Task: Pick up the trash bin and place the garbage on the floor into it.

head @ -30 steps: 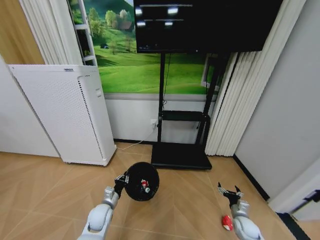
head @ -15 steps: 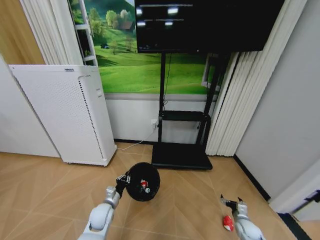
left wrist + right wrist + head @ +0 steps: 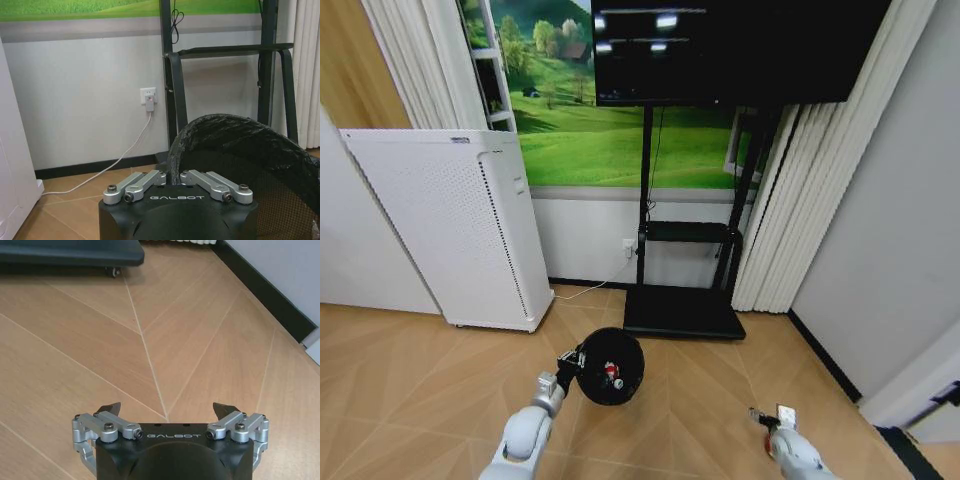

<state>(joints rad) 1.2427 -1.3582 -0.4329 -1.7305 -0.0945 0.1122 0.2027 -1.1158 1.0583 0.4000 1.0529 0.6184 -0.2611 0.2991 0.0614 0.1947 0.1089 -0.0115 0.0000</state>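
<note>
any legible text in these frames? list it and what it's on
"GALBOT" on the left gripper housing, left wrist view; it is shut on the trash bin rim.
"GALBOT" on the open right gripper housing, right wrist view, above bare floor.
Small dark mark on the white perforated appliance: too small to read.

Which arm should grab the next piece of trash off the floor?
Probably the right. The right gripper is open, low over the floor; the left gripper is holding the bin.
</note>
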